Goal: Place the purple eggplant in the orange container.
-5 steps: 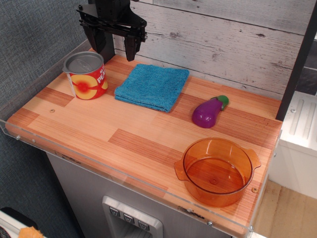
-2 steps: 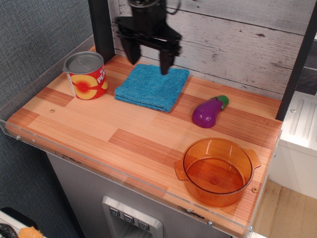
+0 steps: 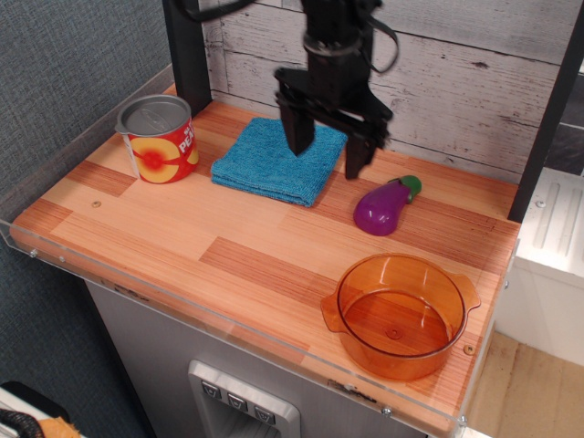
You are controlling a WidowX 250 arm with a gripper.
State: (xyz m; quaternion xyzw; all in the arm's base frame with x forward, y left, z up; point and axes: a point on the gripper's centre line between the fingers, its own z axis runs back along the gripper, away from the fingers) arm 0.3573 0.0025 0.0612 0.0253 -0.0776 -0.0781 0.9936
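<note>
The pincer hangs with its two dark fingers spread apart and nothing between them. It sits above the right edge of the cloth, one finger over the cloth itself and the other past its edge, toward the eggplant. Motion blur softens the fingers, but the tips are above the cloth, not touching it.

Taking the cloth as the marker: it is a blue folded square lying flat near the back of the counter, just in front of the grey plank wall. The eggplant lies on its side to the right of the cloth, near it but not touching, with its green cap pointing toward the wall. The pot stands well in front of and to the right of the cloth, close to the counter's front right corner, upright and empty; it is apart from the eggplant. The can stands upright to the left of the cloth, just beside it, near the counter's back left corner.
</note>
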